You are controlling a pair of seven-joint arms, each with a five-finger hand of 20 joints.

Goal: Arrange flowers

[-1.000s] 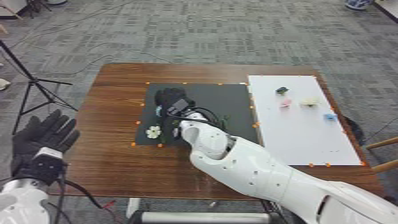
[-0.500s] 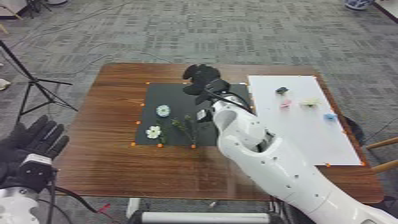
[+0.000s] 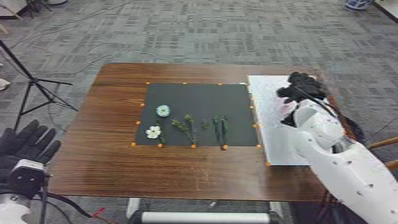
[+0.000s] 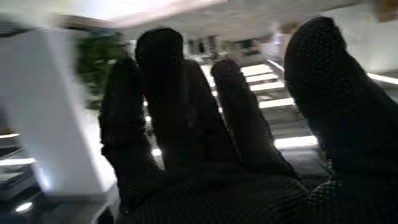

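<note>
Black in cloth gloves, has both hands open. Holds the right hand [image 3: 302,89] over the white board [image 3: 286,145], out on the far part, with fingers straight and nothing in its grip. Shows a bit of a pink flower [image 3: 287,108] right by the hand, mostly hidden; cannot tell touching from just near. Has the left hand [image 3: 19,161] off to the left of the brown table [image 3: 115,170], palm up, fingers straight and spread out. On the dark mat [image 3: 195,97], left of the board, has more flowers lying in a loose row. Puts a round, pale blue flower [image 3: 163,110] by the left side, and a white flower [image 3: 153,132] nearer, by the near left corner. Next to the right come a leafy green stem [image 3: 188,129] and then two thin green stems [image 3: 221,132] side by side, near the near edge. Has little orange marks [image 3: 194,146] along the edges of the mat. From the right wrist, shows the right hand [image 4: 222,197] with long straight fingers and thumb up, in front of a white post [image 4: 71,115], a green plant [image 4: 96,75] and bright lights [image 4: 263,77].
</note>
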